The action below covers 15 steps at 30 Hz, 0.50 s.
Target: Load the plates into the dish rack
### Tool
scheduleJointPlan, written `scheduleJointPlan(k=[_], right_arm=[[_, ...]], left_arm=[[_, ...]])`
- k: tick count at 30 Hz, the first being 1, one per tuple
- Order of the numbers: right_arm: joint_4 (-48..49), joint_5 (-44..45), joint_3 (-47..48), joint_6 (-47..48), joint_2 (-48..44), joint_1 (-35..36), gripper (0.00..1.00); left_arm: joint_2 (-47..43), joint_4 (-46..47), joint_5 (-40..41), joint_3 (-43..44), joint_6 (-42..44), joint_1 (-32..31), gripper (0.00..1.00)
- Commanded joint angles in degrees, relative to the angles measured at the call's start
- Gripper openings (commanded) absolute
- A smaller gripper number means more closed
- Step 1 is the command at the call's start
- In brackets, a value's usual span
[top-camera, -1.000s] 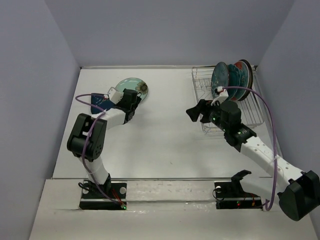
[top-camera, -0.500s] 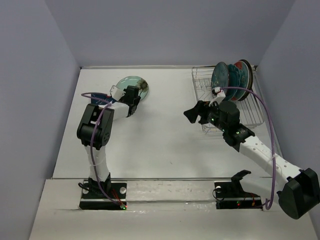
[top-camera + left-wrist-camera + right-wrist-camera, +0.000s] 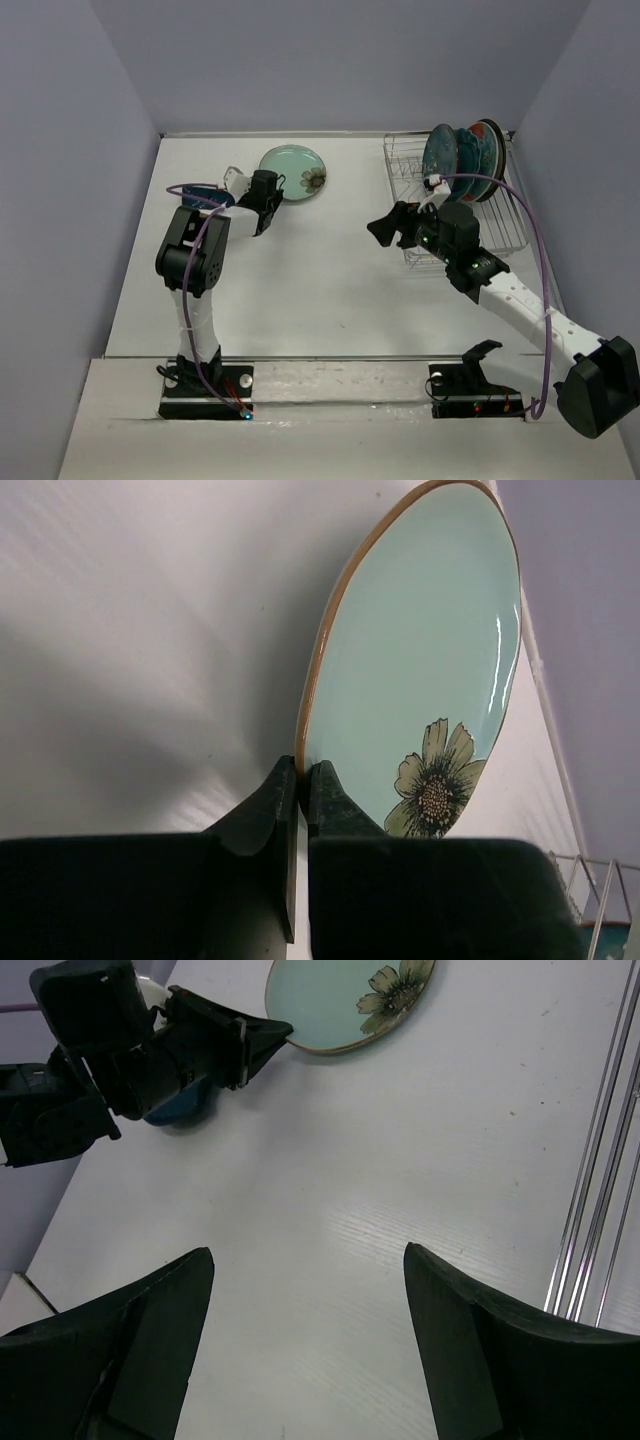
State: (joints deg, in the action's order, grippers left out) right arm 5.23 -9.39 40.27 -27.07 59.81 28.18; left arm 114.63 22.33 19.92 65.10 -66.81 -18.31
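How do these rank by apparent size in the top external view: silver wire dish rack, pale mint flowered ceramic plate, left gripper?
1. silver wire dish rack
2. pale mint flowered ceramic plate
3. left gripper, clamped on that plate's rim, clearly smallest

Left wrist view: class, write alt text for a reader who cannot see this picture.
The left end effector pinches the near rim of a pale mint plate between its two dark fingers. The plate has a brown edge and a dark-centred flower, and a white table lies behind it.
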Motion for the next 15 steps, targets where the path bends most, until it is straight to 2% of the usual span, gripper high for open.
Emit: scheduleJointPlan(k=[1,4,10,15], right_arm=[[3.29,-0.72,0.5,-0.53,0.48,0.38,0.82],[2.68,-1.86,2.0,-1.05,1.88,0.38,0.82],[2.24,-6.51,5.78,-3.07,8.55,0.38,0.83],[2.41,-7.84,11.22,-4.57,15.23,0.91,0.85]], left_arm=[[-7.55,3.31,1.17,-7.07,9.22,-0.59,0.06],[-13.27,6.32,-0.4,-11.64,10.9,-0.59,0.06],[-25.93,18.43,-6.73,-22.89,11.08,-0.5,0.06],[-34.71,20.3,-11.83,-27.48,11.26,-0.5,0.06]])
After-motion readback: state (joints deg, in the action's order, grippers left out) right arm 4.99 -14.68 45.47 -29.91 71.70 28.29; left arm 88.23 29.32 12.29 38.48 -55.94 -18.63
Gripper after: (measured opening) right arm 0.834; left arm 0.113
